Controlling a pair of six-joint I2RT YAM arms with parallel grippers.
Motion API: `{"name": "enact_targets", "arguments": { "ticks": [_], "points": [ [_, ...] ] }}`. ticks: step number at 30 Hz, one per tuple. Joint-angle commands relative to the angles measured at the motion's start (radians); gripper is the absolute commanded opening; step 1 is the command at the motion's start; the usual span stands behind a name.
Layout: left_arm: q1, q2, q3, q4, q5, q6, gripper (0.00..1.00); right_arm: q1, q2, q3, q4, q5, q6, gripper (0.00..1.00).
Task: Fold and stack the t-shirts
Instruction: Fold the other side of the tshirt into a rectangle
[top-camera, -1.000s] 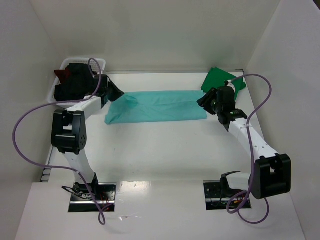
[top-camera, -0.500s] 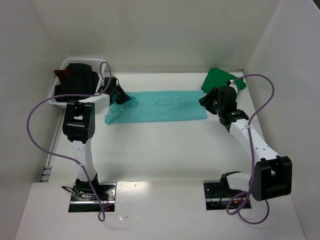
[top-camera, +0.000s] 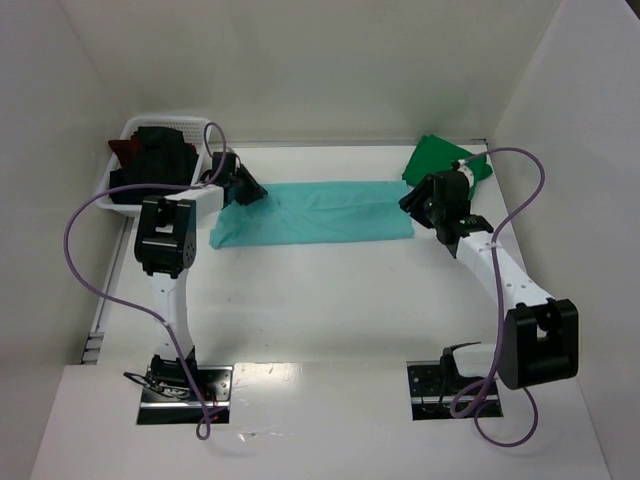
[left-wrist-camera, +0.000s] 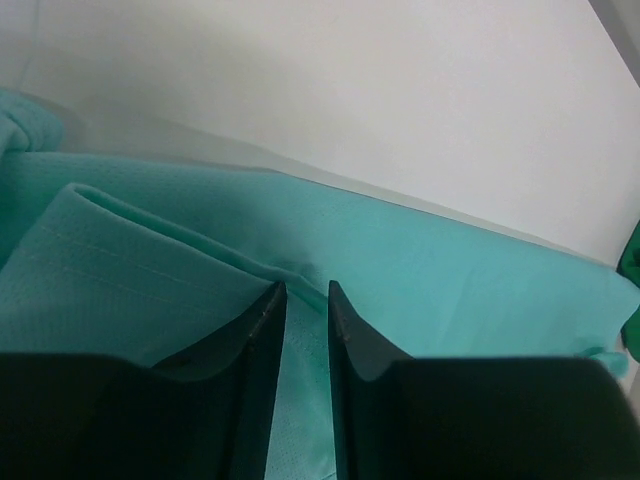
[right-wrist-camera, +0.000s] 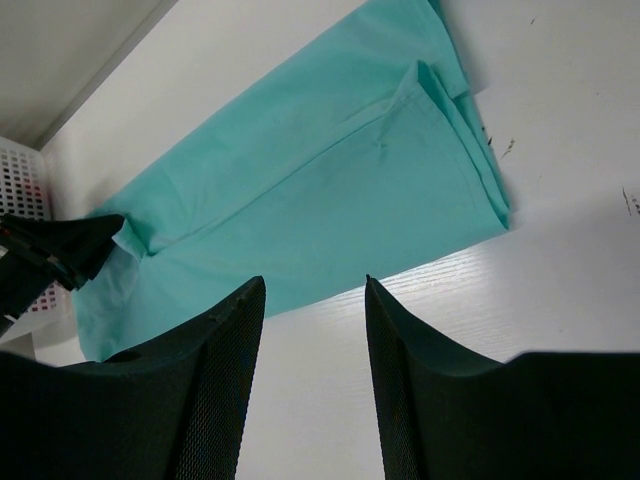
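Nearer than the teal t-shirt, the white table is seen matt and plain; a few small dark specks are noticed on it close to the shirt's right end. The teal t-shirt is laid flat as a long folded band across the far half of the table. Just before its right end the right gripper is held above the table, with its fingers partly open and nothing between them. At the shirt's far left corner the left gripper is set at a folded hem. Only a narrow gap is left between its fingers, and it cannot be told whether cloth is pinched. Beyond the right end a dark green t-shirt is seen in the corner. Left of the left end, black cloth and dark red cloth are piled in a white lattice basket. Everything is enclosed by plain white walls.
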Motion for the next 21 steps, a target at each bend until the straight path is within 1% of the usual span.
{"name": "enact_targets", "arguments": {
  "ticks": [1,3,6,7,8,10,11,12,13,15,16,18,19,21],
  "points": [
    [-0.008,0.044,0.046,0.053,0.016,-0.014,0.32,-0.008,0.029,0.059,0.013,0.028,-0.015,0.51],
    [-0.019,0.056,0.055,0.043,0.026,-0.014,0.35,-0.008,0.04,0.069,0.013,0.019,-0.035,0.51],
    [-0.019,0.065,0.078,0.025,0.026,-0.003,0.43,-0.008,0.063,0.089,0.013,-0.016,-0.068,0.51],
    [-0.019,0.055,0.095,0.016,0.026,0.006,0.46,-0.008,0.063,0.108,0.013,-0.028,-0.084,0.55],
    [-0.019,0.044,0.108,0.005,0.026,0.006,0.54,-0.017,0.088,0.123,0.013,-0.045,-0.104,0.62],
    [-0.019,-0.011,0.109,-0.022,-0.002,0.015,0.68,-0.017,0.116,0.193,-0.021,-0.09,-0.177,0.72],
    [-0.019,-0.034,0.109,-0.033,-0.014,0.026,0.73,-0.017,0.15,0.223,-0.033,-0.105,-0.209,0.78],
    [-0.028,-0.083,0.109,-0.061,-0.029,0.026,0.85,-0.017,0.167,0.255,-0.05,-0.117,-0.273,0.9],
    [-0.028,-0.108,0.109,-0.078,-0.066,0.037,0.91,-0.017,0.185,0.316,-0.067,-0.129,-0.3,0.99],
    [-0.028,-0.189,0.096,-0.122,-0.1,0.037,0.99,-0.017,0.249,0.379,-0.113,-0.152,-0.38,0.99],
    [-0.028,-0.218,0.066,-0.131,-0.131,0.037,0.99,-0.017,0.276,0.443,-0.134,-0.174,-0.46,0.99],
    [-0.028,-0.305,0.014,-0.131,-0.142,0.002,1.0,-0.017,0.354,0.502,-0.197,-0.206,-0.57,0.99],
    [-0.037,-0.332,-0.012,-0.131,-0.142,-0.009,1.0,-0.005,0.375,0.529,-0.208,-0.164,-0.658,0.99],
    [-0.037,-0.396,-0.084,-0.131,-0.128,-0.02,1.0,0.015,0.406,0.53,-0.182,-0.098,-0.714,0.99]
  ]
}}
